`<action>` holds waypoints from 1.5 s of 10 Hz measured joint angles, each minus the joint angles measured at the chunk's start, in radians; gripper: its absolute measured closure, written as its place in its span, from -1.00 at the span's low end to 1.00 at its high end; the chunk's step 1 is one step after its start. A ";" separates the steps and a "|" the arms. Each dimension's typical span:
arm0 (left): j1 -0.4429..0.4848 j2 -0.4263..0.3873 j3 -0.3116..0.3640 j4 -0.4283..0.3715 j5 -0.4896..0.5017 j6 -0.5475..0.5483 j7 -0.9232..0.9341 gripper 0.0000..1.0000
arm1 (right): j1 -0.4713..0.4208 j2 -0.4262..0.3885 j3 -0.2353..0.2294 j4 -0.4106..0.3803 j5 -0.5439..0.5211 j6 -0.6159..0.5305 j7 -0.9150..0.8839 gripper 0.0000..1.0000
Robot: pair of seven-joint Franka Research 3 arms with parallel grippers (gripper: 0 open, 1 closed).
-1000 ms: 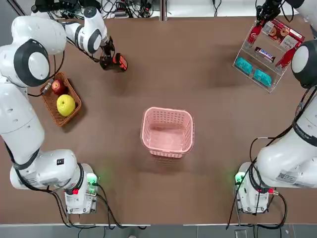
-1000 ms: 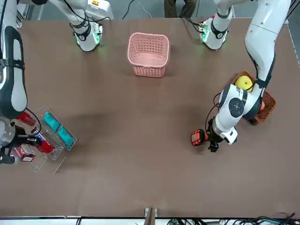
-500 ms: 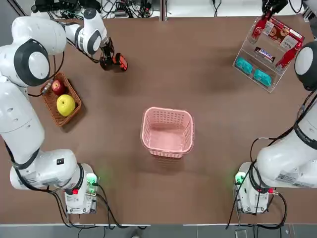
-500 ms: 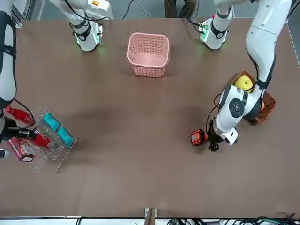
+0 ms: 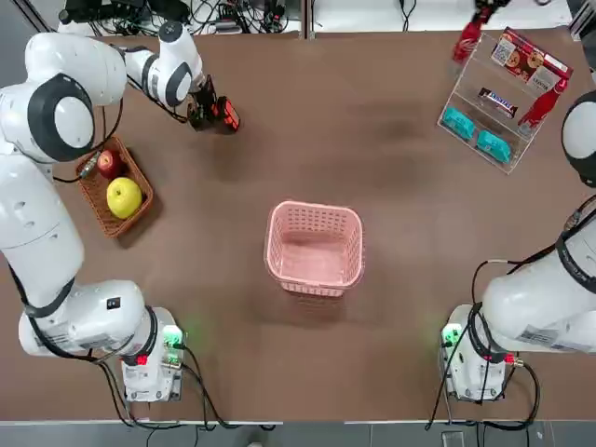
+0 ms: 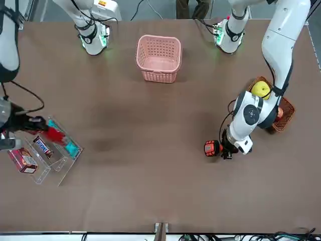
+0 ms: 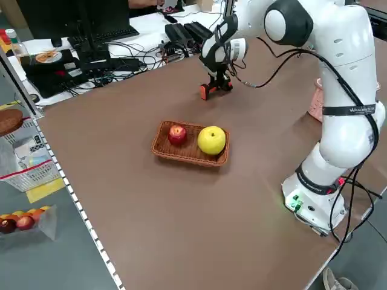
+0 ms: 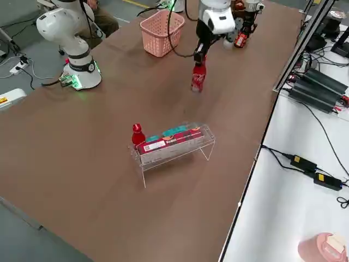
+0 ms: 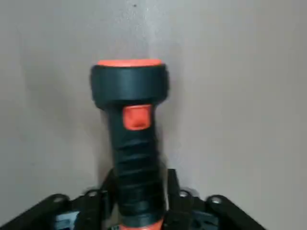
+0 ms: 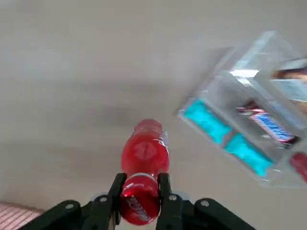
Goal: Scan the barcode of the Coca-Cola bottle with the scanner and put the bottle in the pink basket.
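Observation:
My right gripper [image 10: 139, 191] is shut on the Coca-Cola bottle [image 10: 144, 160], a slim red bottle with a red cap. It hangs in the air over the table's far right edge, beside the clear rack [image 5: 503, 88]; the bottle [image 8: 198, 76] also shows in the right side view. My left gripper [image 9: 138, 191] is at the far left of the table, shut on the handle of the orange-and-black scanner [image 9: 130, 120]. The scanner [image 5: 224, 113] rests low on the tabletop. The pink basket [image 5: 315, 212] stands in the middle of the table.
The clear rack [image 8: 174, 142] holds snack packets, teal packs and another red bottle [image 8: 137, 134]. A brown wicker basket [image 5: 98, 196] with an apple and a yellow fruit sits at the left. Cables and power strips lie beyond the far edge.
My right gripper has lifted the Coca-Cola bottle out of the rack. My left gripper has stayed at the scanner.

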 joint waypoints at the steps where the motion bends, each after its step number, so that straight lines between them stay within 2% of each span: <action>1: 0.000 0.000 0.000 0.002 0.002 -0.004 0.015 0.28 | 0.022 0.001 0.017 -0.026 0.054 0.025 0.006 0.35; 2: 0.001 -0.003 0.000 0.019 0.002 -0.036 0.019 0.28 | 0.061 0.002 0.022 -0.058 0.079 0.074 0.039 0.35; 4: 0.003 -0.014 -0.005 0.110 -0.032 -0.157 0.007 0.28 | 0.175 0.004 0.027 -0.112 0.088 0.176 0.133 0.35; 6: 0.000 -0.032 -0.022 0.219 -0.145 -0.232 -0.002 0.28 | 0.277 0.004 0.029 -0.171 0.114 0.287 0.196 0.35; 7: -0.003 -0.036 -0.034 0.260 -0.192 -0.247 -0.004 0.28 | 0.317 0.005 0.029 -0.209 0.165 0.358 0.212 0.35; 9: -0.029 -0.036 -0.049 0.279 -0.261 -0.252 0.023 0.28 | 0.397 0.007 0.030 -0.303 0.240 0.544 0.217 0.35; 11: -0.064 -0.036 -0.053 0.280 -0.378 -0.251 0.135 0.28 | 0.468 0.016 0.030 -0.367 0.330 0.699 0.232 0.35; 13: -0.074 -0.037 -0.056 0.280 -0.433 -0.251 0.222 0.28 | 0.493 0.040 0.029 -0.375 0.366 0.810 0.231 0.35; 15: -0.075 -0.048 -0.060 0.281 -0.540 -0.254 0.413 0.28 | 0.525 0.100 0.029 -0.374 0.367 0.947 0.212 0.35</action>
